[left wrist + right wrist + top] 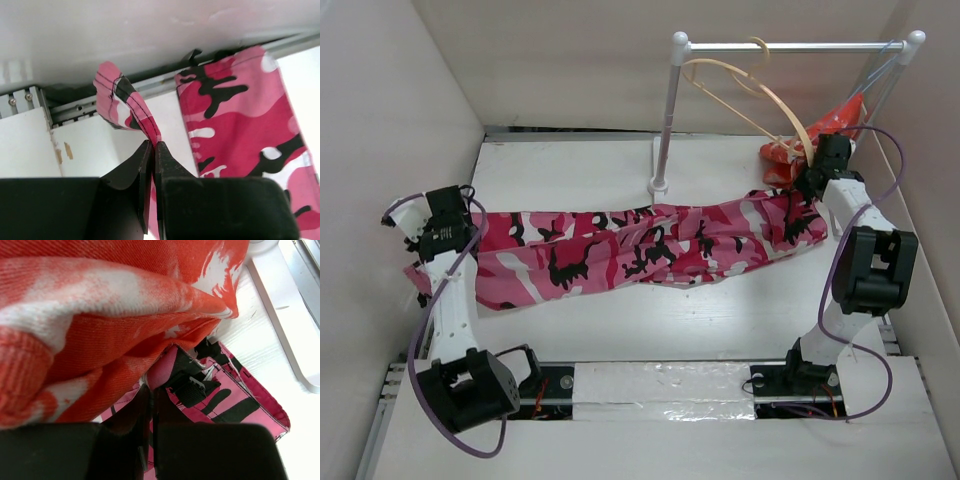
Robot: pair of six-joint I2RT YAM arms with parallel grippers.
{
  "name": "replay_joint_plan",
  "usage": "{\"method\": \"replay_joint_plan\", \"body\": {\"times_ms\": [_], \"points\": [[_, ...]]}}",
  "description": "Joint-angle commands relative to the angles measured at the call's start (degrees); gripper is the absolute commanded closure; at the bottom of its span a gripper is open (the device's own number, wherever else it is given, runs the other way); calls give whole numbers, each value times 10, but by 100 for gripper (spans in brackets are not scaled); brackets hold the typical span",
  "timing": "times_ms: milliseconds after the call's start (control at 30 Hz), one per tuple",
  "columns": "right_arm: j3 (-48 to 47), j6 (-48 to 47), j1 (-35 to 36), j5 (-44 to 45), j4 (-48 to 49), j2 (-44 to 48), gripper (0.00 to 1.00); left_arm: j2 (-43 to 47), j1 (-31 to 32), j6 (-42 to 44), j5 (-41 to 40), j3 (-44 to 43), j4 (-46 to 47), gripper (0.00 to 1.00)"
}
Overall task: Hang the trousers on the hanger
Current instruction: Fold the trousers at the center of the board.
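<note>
- Left arm [448,300]: slim white links between blocky black joint housings.
- Right arm [850,225]: the same white-and-black build, with a large black housing midway along it.
- Purple cable [416,345]: one loops loosely along each arm.
- Left pincer [152,145]: two matte black, wedge-shaped fingers tapering to thin tips.
- Right pincer [150,388]: dark, flat-sided fingers of the same kind.

Colours noted: trousers [640,250] = camo print, pink/red/white w/ black blotches, dark stitch lines along hem. Hanger [775,98] = pale beige wood, plain. Cloth [100,315] = red-orange w/ white marks, some faded whitish patches. Rail [790,46] = white. Table [740,310] = white. Walls [400,90] = pale off-white.
</note>
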State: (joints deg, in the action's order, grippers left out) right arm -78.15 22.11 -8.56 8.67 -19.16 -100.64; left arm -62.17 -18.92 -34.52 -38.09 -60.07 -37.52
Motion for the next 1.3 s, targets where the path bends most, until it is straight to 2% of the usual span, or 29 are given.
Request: {"method": "replay_joint_plan", "body": {"times_ms": [0,367,567,767,800,833,900,933,1067,1100,1133,1167,1267], "points": [[-10,6,-9,0,39,1,100,-21,-6,10,-10,8,14,100],[-41,-9,-9,31,32,-32,100,-242,-6,48,-19,-145,91,100],[-65,-24,-15,50,29,-47,100,-374,23,60,-44,-246,113,100],[-82,-25,-15,57,32,-70,98,-473,34,65,-24,-292,139,100],[-86,-27,-15,63,30,-75,97,-491,34,67,-23,-294,140,99],[-87,-26,-15,64,27,-75,96,-497,42,71,-17,-295,143,90],[-87,-25,-15,58,28,-71,92,-505,56,76,-16,-293,151,81],[-86,-25,-15,54,29,-69,89,-502,66,78,-19,-287,155,72],[-71,-19,-15,38,28,-53,64,-475,83,82,-17,-281,161,56],[-66,-16,-15,33,29,-48,49,-460,90,82,-17,-281,157,56],[-59,-15,-15,29,33,-41,42,-452,90,82,-17,-280,154,53],[-42,-15,-20,24,38,-28,31,-431,98,82,-18,-273,153,53],[2,-3,-20,-2,51,9,17,-397,112,77,-13,-241,152,49]]}}
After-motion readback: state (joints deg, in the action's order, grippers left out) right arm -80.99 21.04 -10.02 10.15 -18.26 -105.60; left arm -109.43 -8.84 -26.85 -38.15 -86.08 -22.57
